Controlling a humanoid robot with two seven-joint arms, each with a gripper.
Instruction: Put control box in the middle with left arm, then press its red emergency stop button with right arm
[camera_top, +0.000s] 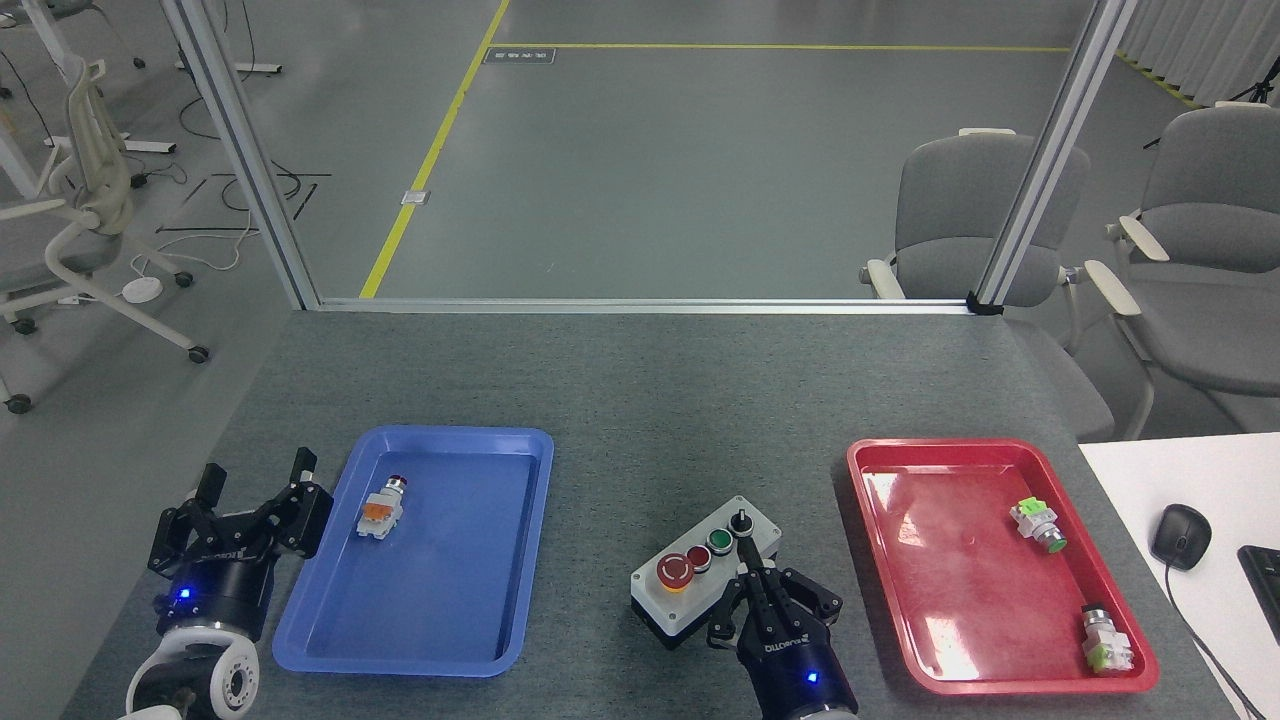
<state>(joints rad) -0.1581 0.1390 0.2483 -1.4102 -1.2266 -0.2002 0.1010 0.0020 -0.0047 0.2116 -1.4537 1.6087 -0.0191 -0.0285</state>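
The control box (700, 585), light grey with a black base, lies slanted on the dark grey tabletop between the two trays. Its top carries a row of a black knob, a green button, a small red button and the big red emergency stop button (674, 571) at the near-left end. My right gripper (747, 556) is shut, its fingers pressed together over the box's right end just below the knob and a short way right of the big red button. My left gripper (257, 472) stands open and empty left of the blue tray.
A blue tray (440, 600) at the left holds a loose white-and-orange switch (382, 508). A red tray (960, 590) at the right holds two green-tipped switches (1037, 526). A white desk with a mouse (1180, 535) adjoins the table's right edge.
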